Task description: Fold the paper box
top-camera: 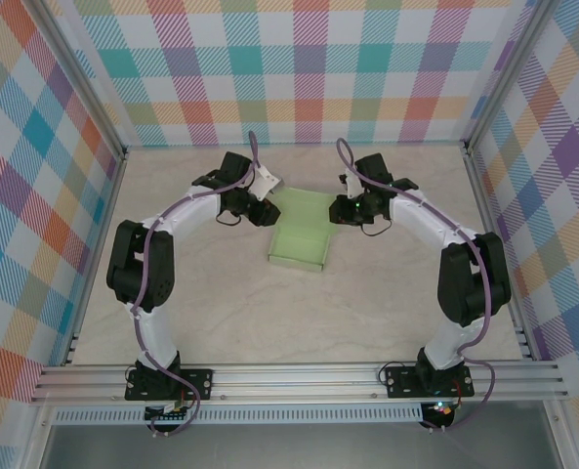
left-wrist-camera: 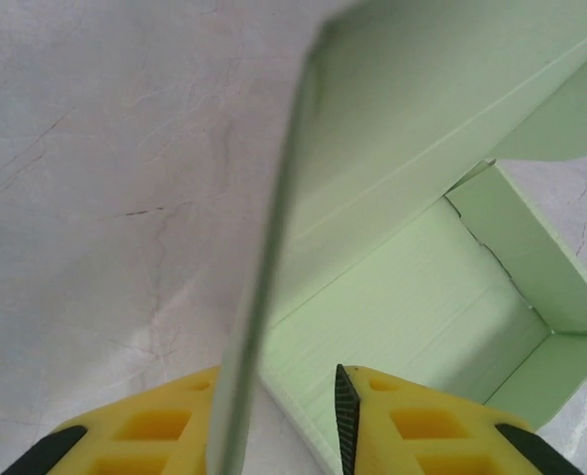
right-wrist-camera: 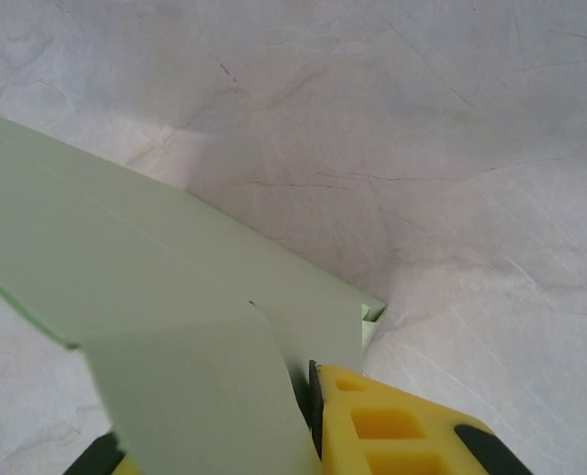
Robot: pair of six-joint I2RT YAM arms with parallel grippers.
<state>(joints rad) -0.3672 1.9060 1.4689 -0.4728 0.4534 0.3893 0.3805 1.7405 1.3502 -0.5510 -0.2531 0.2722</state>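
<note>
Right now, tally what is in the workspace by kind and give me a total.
Paper box: 1, pale green, partly folded
Grippers: 2, the left gripper and the right gripper, each with a flap of the box between its fingers
Total: 3

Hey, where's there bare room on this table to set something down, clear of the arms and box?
Biggest free patch: the table between the box and the near rail. Also bare: the far strip along the back wall. Crowded: the middle, where the left gripper and right gripper meet the box.
</note>
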